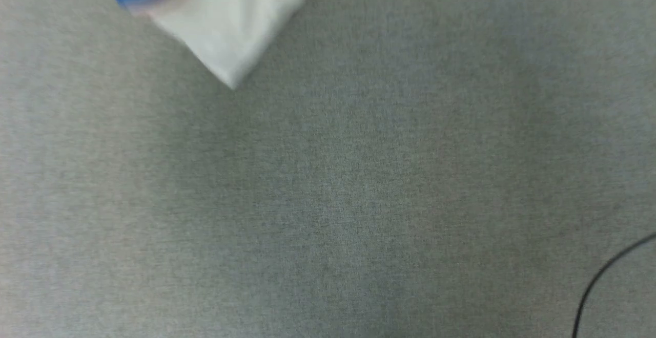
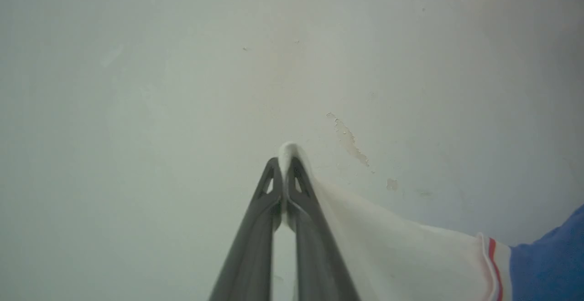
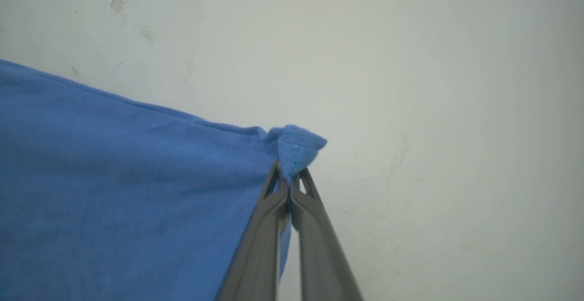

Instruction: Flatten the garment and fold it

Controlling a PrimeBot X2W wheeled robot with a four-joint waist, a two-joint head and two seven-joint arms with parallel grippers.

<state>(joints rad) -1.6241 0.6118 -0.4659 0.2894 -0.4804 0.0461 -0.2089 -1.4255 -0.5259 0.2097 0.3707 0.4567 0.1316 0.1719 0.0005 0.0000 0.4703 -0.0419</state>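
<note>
The garment (image 1: 215, 15) is a bright blue shirt with white sleeves; one white sleeve and a strip of blue hang into the top left of the head view, above the grey surface. My left gripper (image 2: 284, 162) is shut on the edge of a white sleeve (image 2: 397, 251) that runs off to the lower right, where red stripe trim meets blue cloth. My right gripper (image 3: 289, 178) is shut on a hemmed corner of the blue body (image 3: 114, 182), which spreads to the left. Both grips are lifted in front of a pale wall.
A grey fabric-covered table (image 1: 328, 184) spreads below the head camera. A thin black cable (image 1: 605, 271) curves in at the lower right corner. The pale wall (image 2: 182, 64) behind the grippers has chipped paint patches.
</note>
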